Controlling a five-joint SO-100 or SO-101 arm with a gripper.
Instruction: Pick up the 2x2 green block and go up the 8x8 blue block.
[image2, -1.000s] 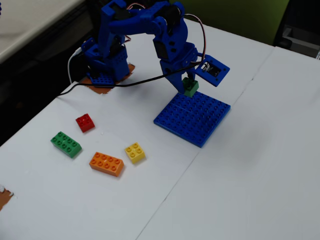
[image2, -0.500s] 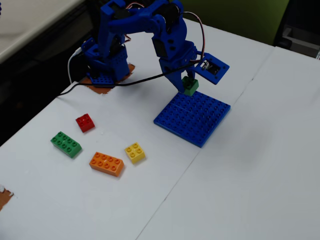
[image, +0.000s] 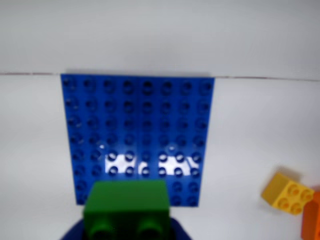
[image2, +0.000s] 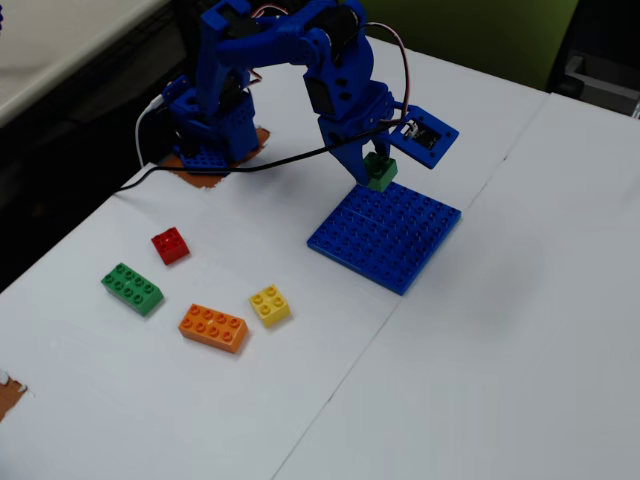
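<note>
Jaws (image2: 375, 170) mostly hidden | grip 2x2 green block (image: 126, 206) | orange brick (image: 312, 219) cropped

— How is my wrist view?
— Soft all over; white glare sits on the 8x8 blue block (image: 137, 135), just beyond the blurred 2x2 green block (image: 126, 205).
— My fixed view?
— Evenly bright, shadows faint.

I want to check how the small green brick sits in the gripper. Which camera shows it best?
The wrist view: the 2x2 green block fills the bottom centre, close and large, just over the near edge of the 8x8 blue block. In the fixed view the same block is small, half hidden by the gripper above the plate's far corner.
</note>
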